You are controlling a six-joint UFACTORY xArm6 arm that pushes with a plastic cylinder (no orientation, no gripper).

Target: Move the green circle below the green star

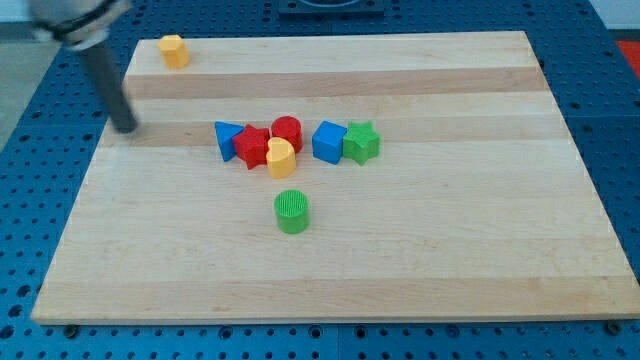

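The green circle (pixel 292 211) stands alone on the wooden board, below the cluster of blocks. The green star (pixel 361 143) is at the right end of that cluster, up and to the right of the green circle, touching a blue cube (pixel 329 141). My tip (pixel 127 128) rests on the board near its left edge, far to the left of the cluster and up-left of the green circle. It touches no block.
The cluster also holds a blue triangle (pixel 228 139), a red star (pixel 251 147), a red cylinder (pixel 287 131) and a yellow block (pixel 281 158). A yellow hexagon (pixel 174 50) sits at the board's top left corner. The board (pixel 450 250) lies on a blue perforated table.
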